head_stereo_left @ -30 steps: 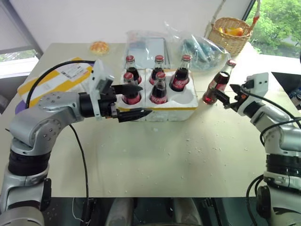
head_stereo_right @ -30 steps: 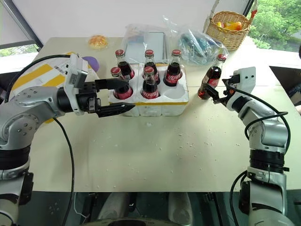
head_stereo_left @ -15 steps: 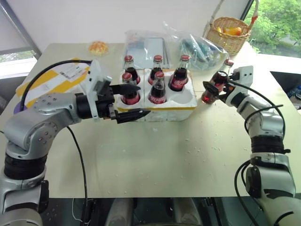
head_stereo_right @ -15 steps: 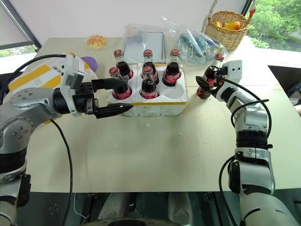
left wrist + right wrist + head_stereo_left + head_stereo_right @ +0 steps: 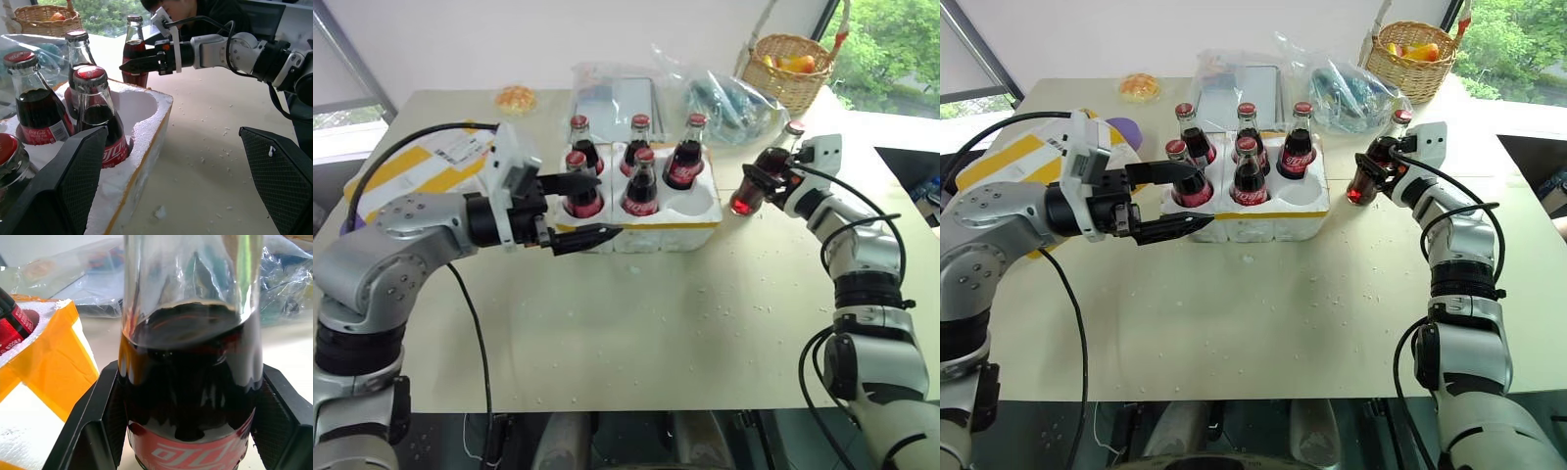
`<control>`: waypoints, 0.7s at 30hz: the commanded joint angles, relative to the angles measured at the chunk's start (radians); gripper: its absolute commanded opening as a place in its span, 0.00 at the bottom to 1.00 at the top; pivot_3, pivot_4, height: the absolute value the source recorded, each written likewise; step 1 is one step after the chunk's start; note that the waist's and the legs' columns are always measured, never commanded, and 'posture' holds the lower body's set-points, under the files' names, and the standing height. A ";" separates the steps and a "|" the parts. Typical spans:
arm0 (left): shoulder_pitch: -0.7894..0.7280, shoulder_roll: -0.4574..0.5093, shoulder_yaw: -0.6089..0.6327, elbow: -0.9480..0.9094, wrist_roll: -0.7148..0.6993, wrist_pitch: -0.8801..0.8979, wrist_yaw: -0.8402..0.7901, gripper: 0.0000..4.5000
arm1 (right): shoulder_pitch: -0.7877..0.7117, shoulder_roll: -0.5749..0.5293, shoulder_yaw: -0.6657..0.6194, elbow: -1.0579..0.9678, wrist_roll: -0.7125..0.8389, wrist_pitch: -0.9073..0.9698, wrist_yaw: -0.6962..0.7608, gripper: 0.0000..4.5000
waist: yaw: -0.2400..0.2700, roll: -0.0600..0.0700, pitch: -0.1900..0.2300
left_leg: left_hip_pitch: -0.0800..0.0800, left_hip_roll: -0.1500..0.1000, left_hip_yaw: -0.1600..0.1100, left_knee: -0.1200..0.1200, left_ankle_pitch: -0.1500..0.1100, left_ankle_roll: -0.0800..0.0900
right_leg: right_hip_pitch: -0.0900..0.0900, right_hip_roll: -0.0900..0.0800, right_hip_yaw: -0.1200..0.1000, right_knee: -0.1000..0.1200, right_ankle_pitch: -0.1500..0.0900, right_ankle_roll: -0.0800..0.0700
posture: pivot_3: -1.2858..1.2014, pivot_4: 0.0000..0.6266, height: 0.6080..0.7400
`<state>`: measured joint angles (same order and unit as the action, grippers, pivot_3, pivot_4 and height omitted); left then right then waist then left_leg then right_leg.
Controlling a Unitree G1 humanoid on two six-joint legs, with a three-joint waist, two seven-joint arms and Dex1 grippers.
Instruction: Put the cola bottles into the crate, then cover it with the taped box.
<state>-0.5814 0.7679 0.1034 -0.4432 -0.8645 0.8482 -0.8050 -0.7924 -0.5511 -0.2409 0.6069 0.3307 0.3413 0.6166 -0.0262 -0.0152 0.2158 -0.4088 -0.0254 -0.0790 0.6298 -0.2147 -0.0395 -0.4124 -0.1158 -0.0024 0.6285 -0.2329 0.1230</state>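
1. Right of centre in the head views, the right gripper is clamping its two black fingers on the sixth cola bottle, which is leaning with its cap toward the basket in the upper right of the frame. The wrist view is showing both fingers pressing against the glass just above the red label.
2. At the middle of the frame, the crate is sitting on the table with five cola bottles standing upright in its wells: three in the far row, two in the near row. The near right well is standing empty.
3. On the left, the left gripper is pointing toward the crate's left end with its fingers spread wide, holding nothing. One finger is reaching across in front of the near left bottle, the other lying along the crate's front edge; I cannot tell whether either is touching.
4. At the far left, the taped box is lying behind the left arm.
5. Along the upper edge, clear plastic bags are lying beyond the crate.
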 commanded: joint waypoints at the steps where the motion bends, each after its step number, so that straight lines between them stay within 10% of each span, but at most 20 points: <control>1: 0.005 0.020 0.042 -0.020 -0.022 -0.002 -0.011 1.00 | -0.069 -0.054 -0.046 -0.142 0.064 0.013 0.054 0.59 | 0.000 0.001 0.001 | 0.000 0.000 0.000 0.000 0.000 0.000 | 0.000 0.000 0.000 0.000 0.000 0.000 | 0.52 0.24 0.98; 21: 0.023 0.031 0.055 -0.039 -0.035 -0.005 0.019 1.00 | -0.050 -0.064 0.089 -0.572 0.280 0.284 0.290 0.59 | -0.011 0.004 0.003 | -0.002 0.000 0.000 0.000 0.000 0.000 | -0.003 0.000 0.000 0.001 0.000 0.000 | 0.52 0.24 0.98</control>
<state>-0.5518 0.7849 0.1183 -0.4505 -0.8843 0.8478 -0.7905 -0.8163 -0.6068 -0.1222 0.0921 0.5972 0.6564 0.8923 -0.0367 -0.0110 0.2184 -0.4112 -0.0249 -0.0791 0.6299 -0.2147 -0.0395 -0.4156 -0.1154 -0.0022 0.6296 -0.2328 0.1230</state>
